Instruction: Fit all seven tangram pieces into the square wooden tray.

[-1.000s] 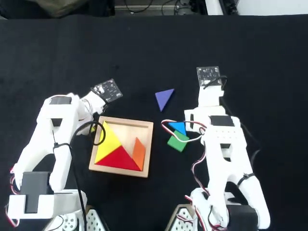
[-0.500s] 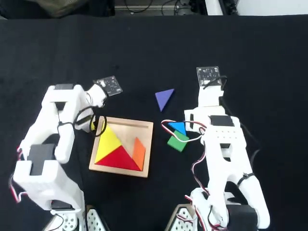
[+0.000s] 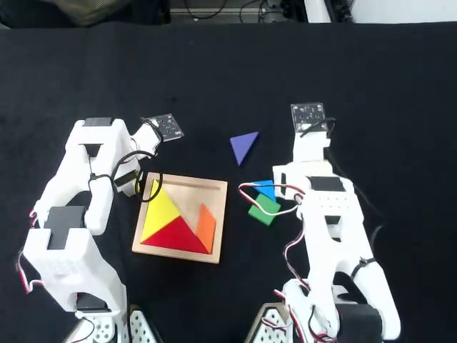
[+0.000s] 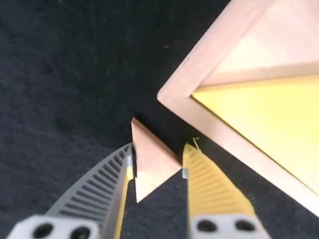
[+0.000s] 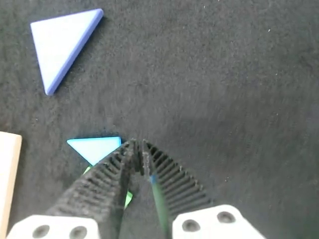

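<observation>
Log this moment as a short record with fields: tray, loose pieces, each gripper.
Tray: holds a yellow triangle, a red triangle and an orange piece.
Loose on the table: purple triangle, blue triangle, green piece.
Left gripper: shut on a tan triangle, just outside a tray corner.
Right gripper: shut, close to the blue triangle.
</observation>
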`<act>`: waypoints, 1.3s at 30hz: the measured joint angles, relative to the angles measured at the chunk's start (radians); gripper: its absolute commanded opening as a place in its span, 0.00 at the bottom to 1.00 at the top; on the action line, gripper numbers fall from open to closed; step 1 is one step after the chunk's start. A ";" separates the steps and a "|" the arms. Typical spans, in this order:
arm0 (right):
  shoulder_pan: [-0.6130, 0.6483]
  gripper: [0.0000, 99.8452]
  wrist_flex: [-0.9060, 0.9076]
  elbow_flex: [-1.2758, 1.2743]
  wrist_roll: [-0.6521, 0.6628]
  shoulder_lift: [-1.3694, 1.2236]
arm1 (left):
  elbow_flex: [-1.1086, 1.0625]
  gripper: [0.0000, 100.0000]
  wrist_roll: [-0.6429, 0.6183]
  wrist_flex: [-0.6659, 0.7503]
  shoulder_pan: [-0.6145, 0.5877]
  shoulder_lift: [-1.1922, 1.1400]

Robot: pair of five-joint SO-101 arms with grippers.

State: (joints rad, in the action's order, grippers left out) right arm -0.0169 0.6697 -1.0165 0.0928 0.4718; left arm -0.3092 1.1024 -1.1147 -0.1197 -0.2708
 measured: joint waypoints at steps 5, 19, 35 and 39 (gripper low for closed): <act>0.000 0.01 -0.012 0.000 0.000 0.000 | 0.049 0.03 0.000 -0.011 -0.002 -0.003; -0.002 0.01 -0.012 0.000 0.000 0.000 | 0.282 0.03 0.066 -0.359 0.140 0.167; -0.324 0.01 -0.201 -0.017 -0.129 -0.002 | -0.098 0.03 0.368 -0.358 0.605 0.371; -0.328 0.01 -0.252 -0.021 -0.132 -0.038 | -0.117 0.03 0.368 -0.288 0.683 0.341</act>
State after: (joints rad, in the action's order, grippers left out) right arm -0.3452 0.4181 -1.0380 -0.0391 0.4335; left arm -0.4258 1.4707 -1.4032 0.5631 0.0698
